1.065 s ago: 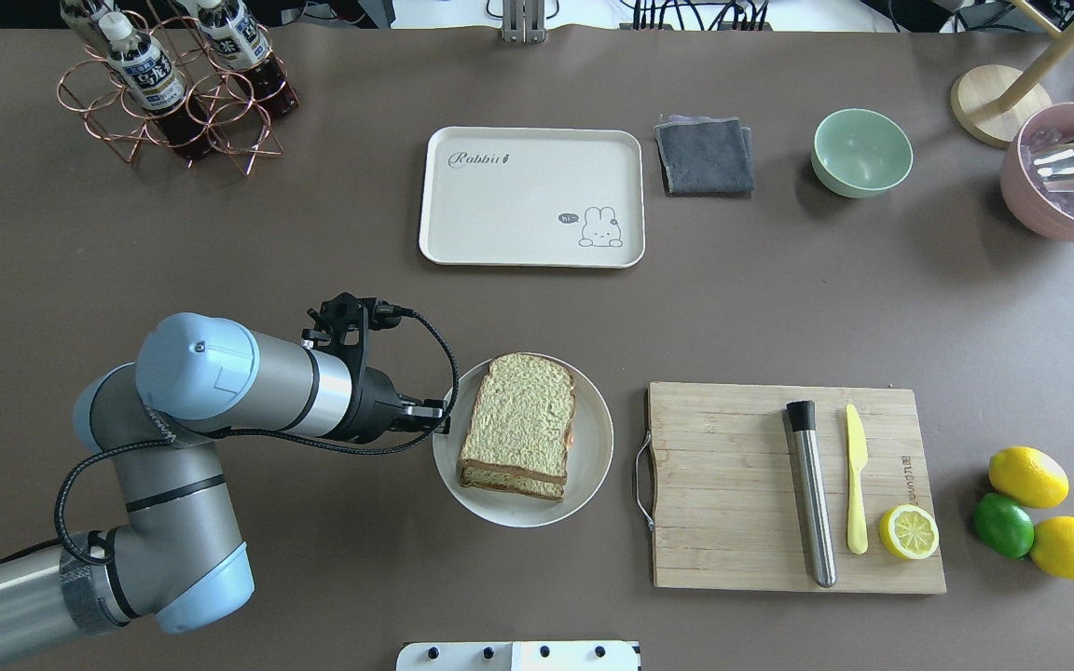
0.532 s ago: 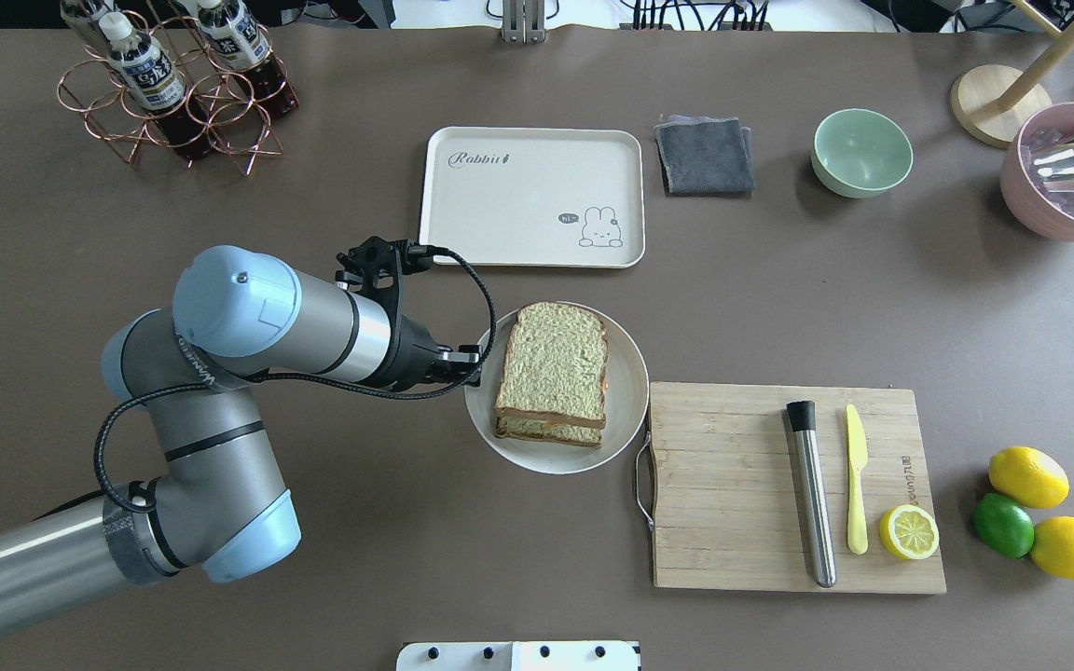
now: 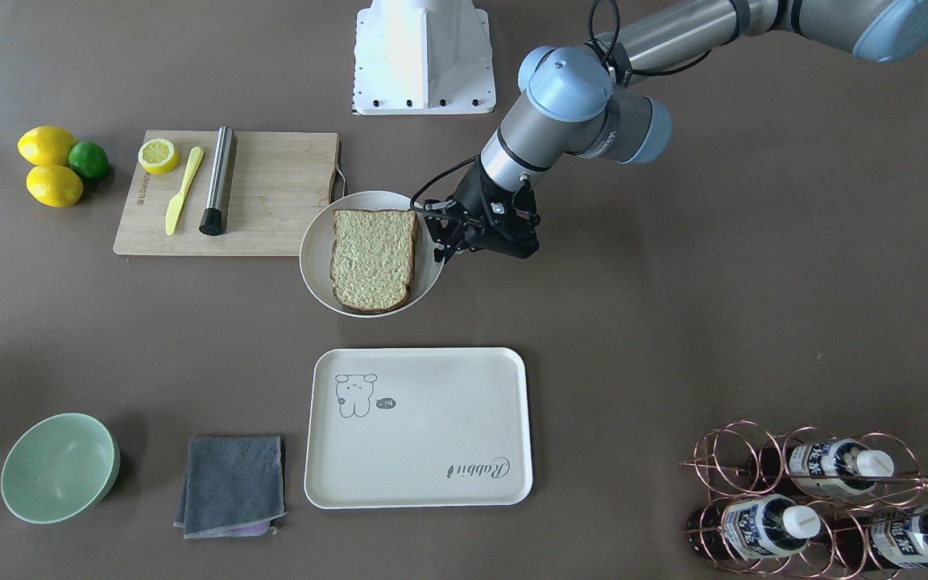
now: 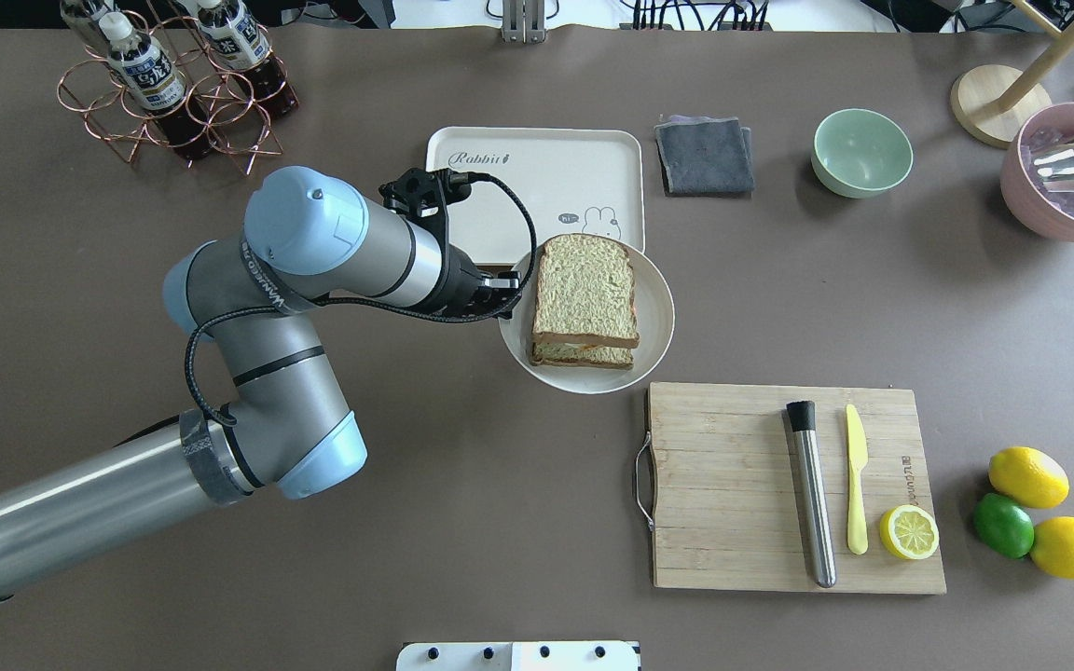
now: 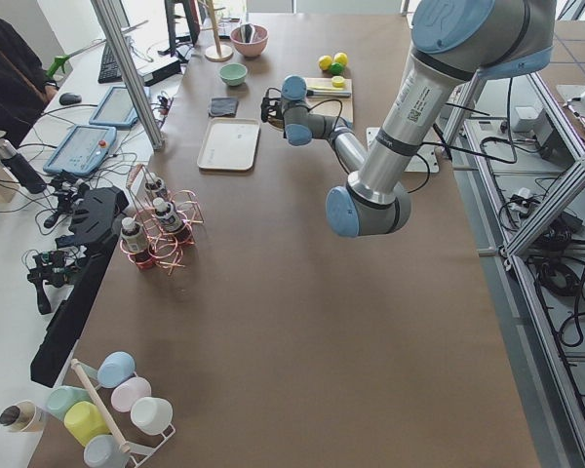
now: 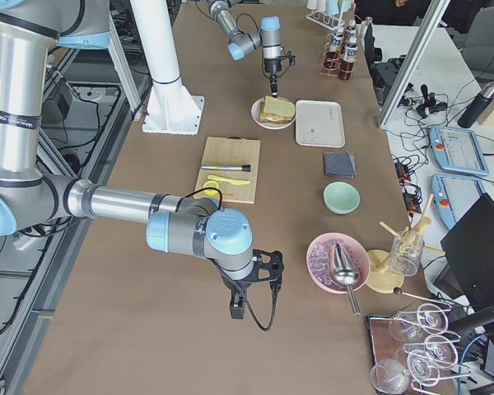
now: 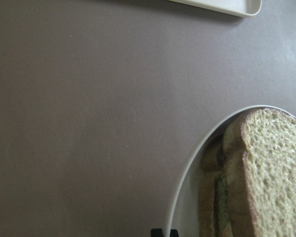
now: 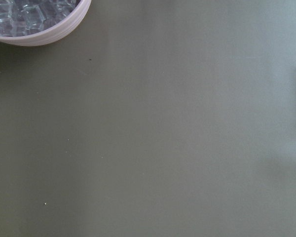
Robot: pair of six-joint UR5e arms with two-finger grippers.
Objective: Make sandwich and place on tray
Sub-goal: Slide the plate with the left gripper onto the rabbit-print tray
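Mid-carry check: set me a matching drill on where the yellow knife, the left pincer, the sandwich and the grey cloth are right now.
Things:
1. yellow knife
2. left pincer
3. sandwich
4. grey cloth

Places:
A. on the white plate
B. on the table between the tray and the green bowl
C. on the cutting board
D. closed on the white plate's rim

Pairs: 1-C, 2-D, 3-A, 4-B
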